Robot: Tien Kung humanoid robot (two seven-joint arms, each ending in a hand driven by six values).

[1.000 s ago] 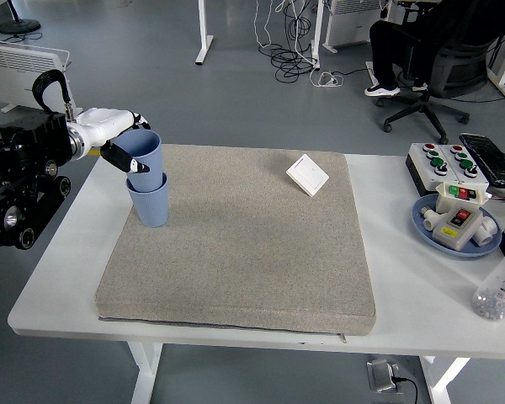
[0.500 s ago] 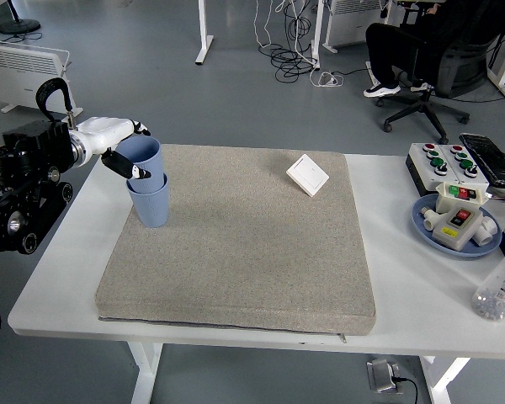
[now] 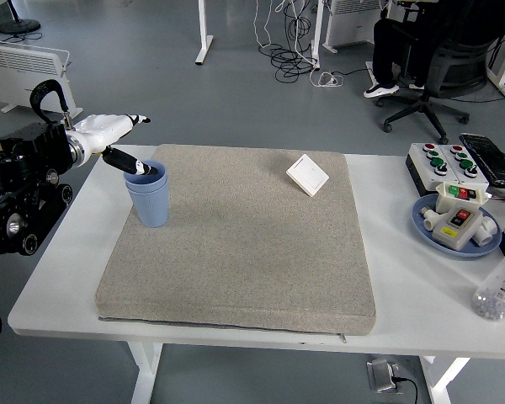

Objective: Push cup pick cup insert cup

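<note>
Two blue cups (image 3: 149, 194) stand nested, one inside the other, upright at the far left of the grey mat (image 3: 236, 244). My left hand (image 3: 116, 136) is white with dark fingertips. It hovers just left of and above the cups' rim, fingers spread and holding nothing. One dark fingertip (image 3: 139, 167) reaches over the rim. My right arm is out of view.
A white square switch plate (image 3: 307, 174) lies at the mat's far side. At the right stand a button box (image 3: 444, 162), a blue dish of parts (image 3: 456, 225) and a clear bottle (image 3: 500, 288). A person sits in an office chair (image 3: 429, 59) beyond the table.
The upper cup has dropped fully into the lower one. My left hand has let go of it and opened.
</note>
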